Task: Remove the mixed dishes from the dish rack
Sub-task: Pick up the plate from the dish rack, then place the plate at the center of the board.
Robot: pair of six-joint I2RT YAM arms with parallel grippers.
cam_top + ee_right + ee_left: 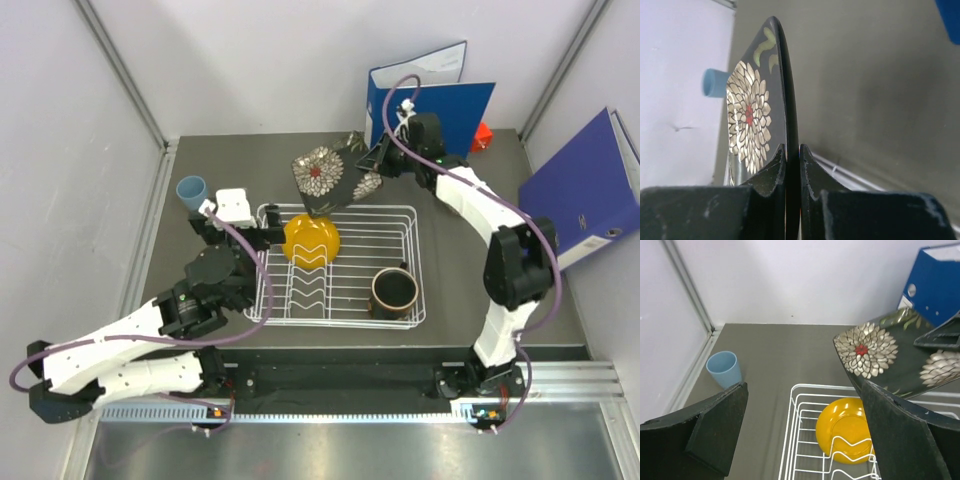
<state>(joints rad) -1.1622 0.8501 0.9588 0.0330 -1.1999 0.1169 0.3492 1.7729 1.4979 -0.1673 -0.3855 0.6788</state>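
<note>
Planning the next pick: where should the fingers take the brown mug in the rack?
Probably from above, on its rim, with one finger inside the wall and one outside. The brown mug stands upright, mouth up, in the near right corner of the dish rack, whose raised wire sides would likely block a sideways approach.

The black square plate (330, 175), patterned with pale flowers, is hanging tilted above the far rim of the white wire dish rack (340, 322), upper middle of the overhead frame. The right end effector (792, 152) is pinching its edge. The small yellow round dish (312, 238) is leaning among the wavy dividers. The dark brown mug (394, 292) is sitting mouth up in the rack's lower-right corner. The light blue cup (191, 190) is standing on the surface at the left, apart from the rack.
</note>
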